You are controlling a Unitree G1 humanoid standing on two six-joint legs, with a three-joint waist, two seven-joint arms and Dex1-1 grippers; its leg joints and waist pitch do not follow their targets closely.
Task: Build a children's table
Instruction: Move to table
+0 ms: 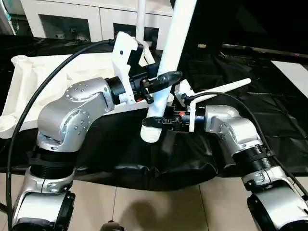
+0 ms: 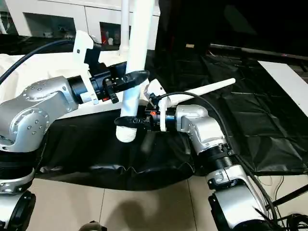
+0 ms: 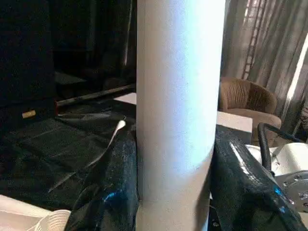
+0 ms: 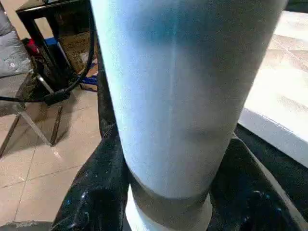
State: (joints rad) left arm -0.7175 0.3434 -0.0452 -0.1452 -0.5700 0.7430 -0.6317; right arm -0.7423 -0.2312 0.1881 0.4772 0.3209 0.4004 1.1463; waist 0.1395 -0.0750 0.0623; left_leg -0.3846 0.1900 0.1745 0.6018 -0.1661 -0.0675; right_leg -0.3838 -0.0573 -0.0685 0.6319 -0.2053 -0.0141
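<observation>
Assembly stands at an early stage, judging by the parts in view. One leg [image 1: 168,62] is held off the surface, steeply upright with a slight tilt, its wide ringed end lowest and hanging over the black sheet [image 1: 269,110] just in front of the tabletop [image 1: 57,72]. Both grippers carry it: the left gripper [image 1: 161,82] has its jaws pinching the leg at mid-height, and the right gripper [image 1: 161,122] has its jaws pinching the same leg just above the ringed end. Each wrist view shows the white tube seated between two black fingers [image 3: 115,192], in contact on both sides. The tabletop lies upside down on the black-covered surface, to the left of the held leg, with its ribbed underside facing up and round sockets at the corners; the socket [image 1: 21,60] at the far left corner appears empty. A thin white tube [image 1: 140,19] rises near the far edge of the tabletop; whether it is a leg already seated cannot be determined. Another leg [image 1: 221,89] lies loose on the sheet behind the right gripper. Remaining work, as judged: seat the held leg in a socket, then fit the others.
</observation>
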